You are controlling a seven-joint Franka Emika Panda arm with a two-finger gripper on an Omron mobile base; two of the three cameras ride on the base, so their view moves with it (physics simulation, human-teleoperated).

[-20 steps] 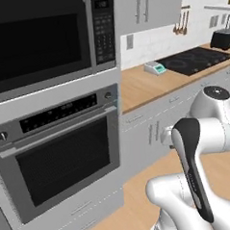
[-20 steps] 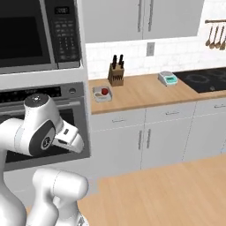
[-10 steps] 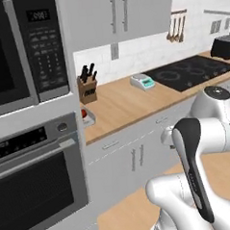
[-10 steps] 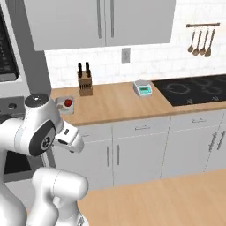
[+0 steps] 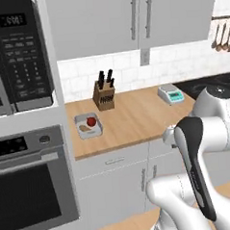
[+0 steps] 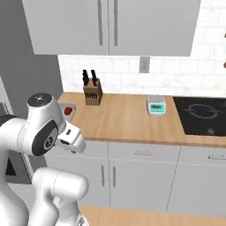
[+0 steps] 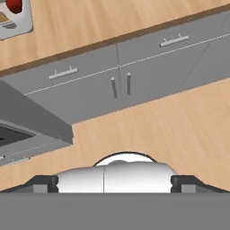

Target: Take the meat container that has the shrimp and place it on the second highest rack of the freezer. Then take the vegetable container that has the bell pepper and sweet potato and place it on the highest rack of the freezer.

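My base has swung right, bringing the vegetable container (image 5: 88, 125) with bell pepper (image 5: 91, 121) and sweet potato (image 5: 85, 128) to centre-left, while my gripper (image 7: 115, 182) hangs wide open, empty.

Base cameras flanking; hand camera downward

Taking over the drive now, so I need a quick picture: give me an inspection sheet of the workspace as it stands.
Surface: wooden counter, mostly bare.
Job's things: grey tray near the counter's left end, holding a red bell pepper and a brown sweet potato.
Clutter: knife block, small kitchen scale.
Gripper: jaws wide apart, nothing between them.
Cables: nothing seen.
Surroundings: microwave above an oven, cooktop, wall cabinets.
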